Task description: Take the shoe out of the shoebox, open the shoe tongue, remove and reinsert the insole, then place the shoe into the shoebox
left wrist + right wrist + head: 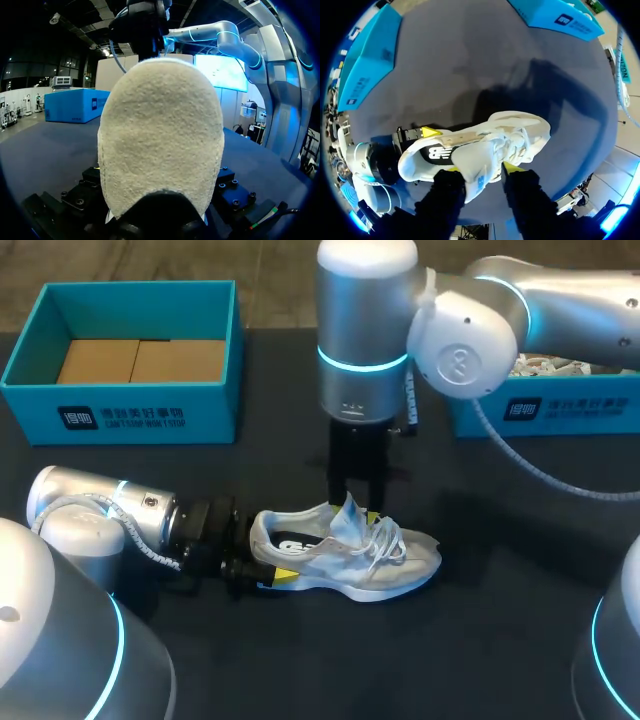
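- The left pincer (268, 562) is clamping the shoe (350, 558) by its heel, toe pointing away ahead of it.
- The right pincer (482, 169) is pinching the raised tongue (472, 176), the shoe lying on the counter (480, 640) beneath it.

Head view: high and behind, looking down on the whole table (480, 660). Left wrist view: low, level along the tabletop, hard up against the heel of the shoe (160, 130) ahead of own jaws. Right wrist view: near, straight down, shoe between own jaws. Shoe shared by all three.
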